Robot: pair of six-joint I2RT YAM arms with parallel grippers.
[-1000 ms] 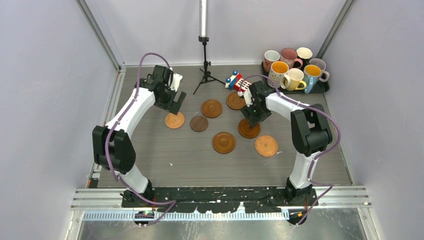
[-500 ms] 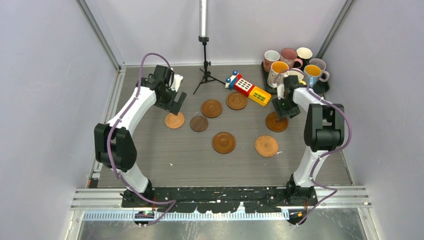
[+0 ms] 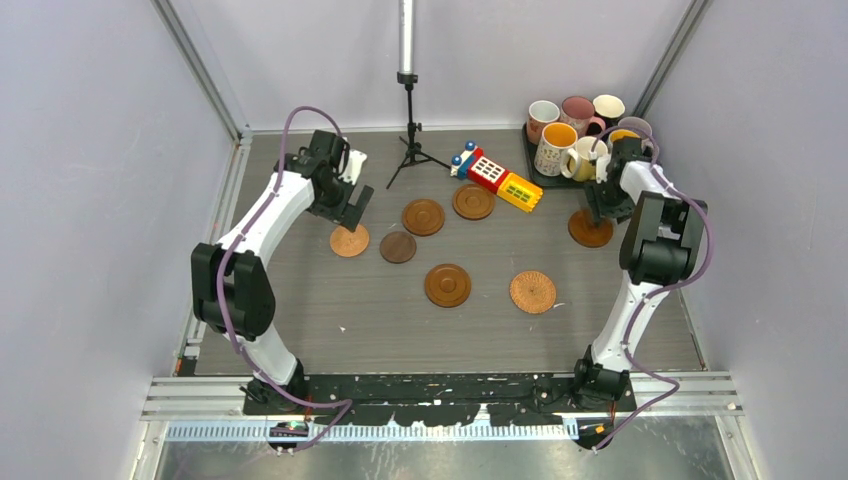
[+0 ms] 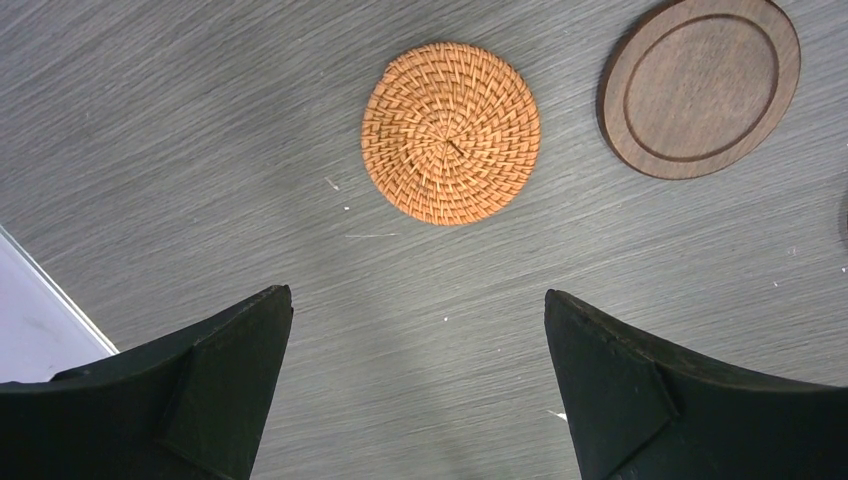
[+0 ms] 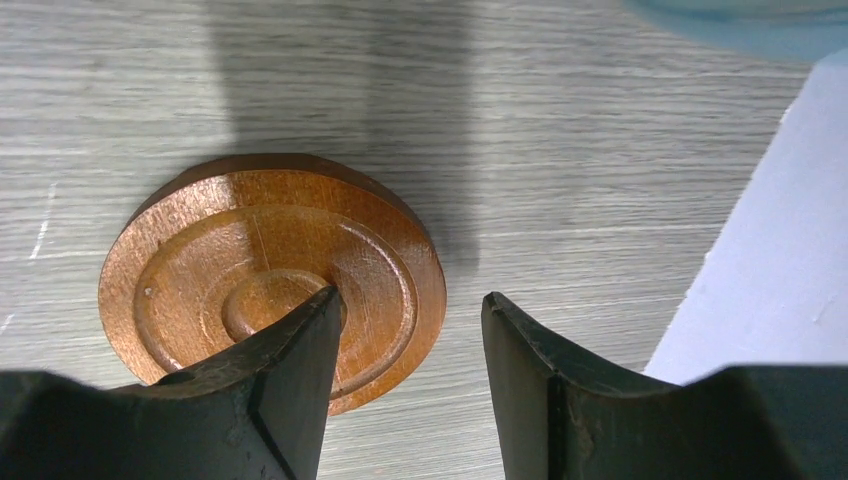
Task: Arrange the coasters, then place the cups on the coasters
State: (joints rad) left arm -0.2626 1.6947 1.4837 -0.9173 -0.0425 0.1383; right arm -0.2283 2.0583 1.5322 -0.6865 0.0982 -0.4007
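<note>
The table point(image 4: 180, 150) is matt grey with a fine wood grain, the woven coaster point(image 4: 450, 132) rough orange wicker, the dark coaster point(image 4: 700, 85) smooth matt wood, the brown coaster point(image 5: 230, 260) glossy varnished wood, the fingers point(image 4: 225, 390) matt black plastic, and the mugs point(image 3: 556, 150) probably glazed ceramic.

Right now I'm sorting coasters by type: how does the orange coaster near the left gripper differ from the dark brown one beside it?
The orange coaster is woven in a spiral; the dark brown coaster is smooth wood with one grooved ring. The orange coaster is bright, the dark brown coaster far darker. Both are round and lie flat on the table, apart.
</note>
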